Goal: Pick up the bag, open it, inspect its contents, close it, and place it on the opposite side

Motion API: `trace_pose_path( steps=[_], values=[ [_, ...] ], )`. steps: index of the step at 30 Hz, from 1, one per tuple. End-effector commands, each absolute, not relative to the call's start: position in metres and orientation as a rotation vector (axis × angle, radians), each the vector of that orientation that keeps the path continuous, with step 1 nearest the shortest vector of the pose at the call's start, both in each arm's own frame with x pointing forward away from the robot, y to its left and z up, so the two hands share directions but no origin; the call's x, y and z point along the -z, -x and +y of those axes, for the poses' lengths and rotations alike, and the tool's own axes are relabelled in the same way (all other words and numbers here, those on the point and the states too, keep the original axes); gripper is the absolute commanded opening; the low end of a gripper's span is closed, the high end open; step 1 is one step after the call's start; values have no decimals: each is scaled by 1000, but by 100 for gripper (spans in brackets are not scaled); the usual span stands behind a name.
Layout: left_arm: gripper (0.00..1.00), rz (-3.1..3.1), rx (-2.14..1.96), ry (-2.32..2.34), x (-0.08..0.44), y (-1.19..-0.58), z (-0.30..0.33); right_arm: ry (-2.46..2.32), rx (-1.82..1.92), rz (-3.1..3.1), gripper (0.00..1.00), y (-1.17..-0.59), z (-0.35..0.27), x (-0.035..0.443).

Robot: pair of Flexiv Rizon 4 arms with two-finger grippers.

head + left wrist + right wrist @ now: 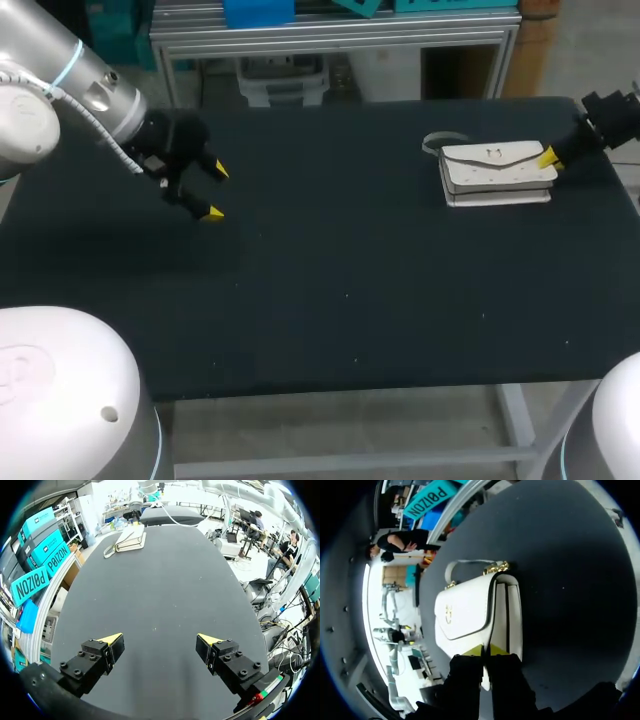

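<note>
White bag (497,172) lies flat on the dark table (330,300), flap side up and flap down; in the head view it sits toward the far right corner. Its strap (440,143) loops out on the cloth at the bag's far-left corner, touching it. Right gripper (548,157) is at the bag's right end, yellow tip on the top edge. In the right wrist view the bag (465,612) stretches straight ahead of the right gripper (485,651). The fingers are drawn narrow, their yellow tips nearly side by side on the bag's near end, with a thin white sliver of bag pinched between them. The flap's dark edge runs down to the tips. Gold hardware (495,568) shows at the bag's far end where the strap (470,564) joins, and a small gold clasp (448,614) sits on the flap. Left arm (60,90) enters well to the left of the bag. Left gripper (213,190) hangs over bare cloth, well apart from the bag, with about a third of the table's width between them. In the left wrist view the left gripper (160,642) is spread wide, nothing between its fingers (102,650), only dark table under them. The bag (131,537) lies far ahead by the table's far end, its strap (111,550) trailing off the nearer corner.
</note>
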State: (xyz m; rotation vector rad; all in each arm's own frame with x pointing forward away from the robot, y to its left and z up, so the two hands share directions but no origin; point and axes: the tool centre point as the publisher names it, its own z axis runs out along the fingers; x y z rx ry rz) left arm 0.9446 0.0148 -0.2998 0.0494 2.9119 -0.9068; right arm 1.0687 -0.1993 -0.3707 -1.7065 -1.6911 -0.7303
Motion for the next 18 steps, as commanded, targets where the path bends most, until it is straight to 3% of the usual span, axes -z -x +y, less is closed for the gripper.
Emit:
trace_pose_path(
  steps=[1, 18],
  values=[
    [100, 2909, 910, -50, 301, -945, 15, 1724, 784, -1667, 0, -1047, -176, 369],
    [100, 2909, 910, -50, 301, -945, 15, 1709, 777, -1678, 0, -1040, -162, 370]
  ],
)
